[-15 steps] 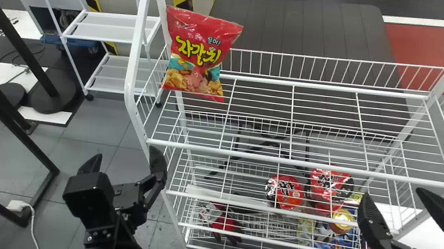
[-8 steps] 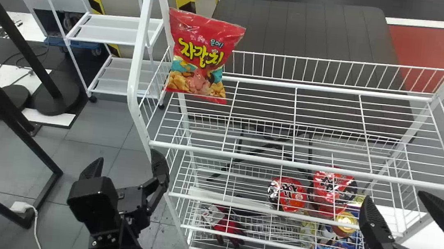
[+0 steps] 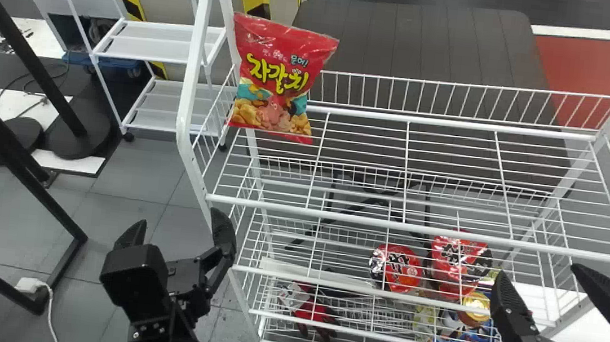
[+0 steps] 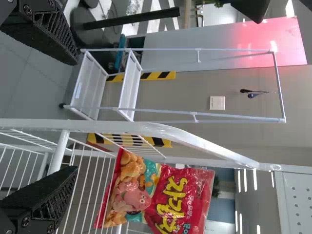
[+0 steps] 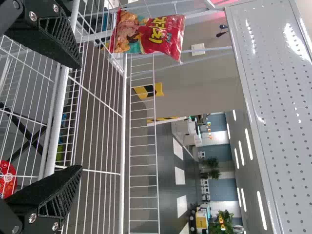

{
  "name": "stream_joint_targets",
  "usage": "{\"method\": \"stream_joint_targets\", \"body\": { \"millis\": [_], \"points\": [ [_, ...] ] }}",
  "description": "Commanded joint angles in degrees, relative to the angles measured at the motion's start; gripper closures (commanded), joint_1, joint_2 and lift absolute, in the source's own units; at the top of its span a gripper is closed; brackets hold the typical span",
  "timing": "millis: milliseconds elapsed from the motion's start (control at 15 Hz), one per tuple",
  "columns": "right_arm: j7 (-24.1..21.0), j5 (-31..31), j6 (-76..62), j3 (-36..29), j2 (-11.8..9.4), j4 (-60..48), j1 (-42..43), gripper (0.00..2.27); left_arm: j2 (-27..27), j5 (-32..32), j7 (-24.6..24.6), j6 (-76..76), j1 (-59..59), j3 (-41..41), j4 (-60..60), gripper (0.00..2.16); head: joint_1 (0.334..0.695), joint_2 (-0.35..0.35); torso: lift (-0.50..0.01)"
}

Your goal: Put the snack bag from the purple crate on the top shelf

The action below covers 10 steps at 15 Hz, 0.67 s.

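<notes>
On top shelf: snack bag | left hand, right hand: fingers apart | head view: red bowls | right wrist view: plants

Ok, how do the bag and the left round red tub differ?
The bag stands upright on the top shelf; the tub sits on a lower level. The bag is roughly rectangular, the tub round. Both are largely red and printed; neither is gripped.

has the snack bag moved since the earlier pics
No; measured against the top shelf, the snack bag is in the same spot at its left end
</notes>
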<state>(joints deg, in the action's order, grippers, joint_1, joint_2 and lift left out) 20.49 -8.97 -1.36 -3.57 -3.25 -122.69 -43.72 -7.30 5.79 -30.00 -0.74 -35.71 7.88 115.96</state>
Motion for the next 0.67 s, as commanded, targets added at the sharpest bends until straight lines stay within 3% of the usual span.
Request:
{"method": "stream_joint_targets", "body": {
  "millis": [0, 600],
  "points": [
    [-0.01, -0.09, -0.09, -0.04, 0.0, 0.09, 0.04, 0.07, 0.0, 0.02, 0.03, 0.0, 0.02, 0.21, -0.03, 0.04, 0.695, 0.136, 0.0],
    [-0.8, -0.09, 0.09, 0.4, 0.35, 0.35, 0.12, 0.08, -0.08, -0.25, -0.24, -1.94, -1.03, 0.29, 0.41, 0.04, 0.695, 0.136, 0.0]
  ]
}}
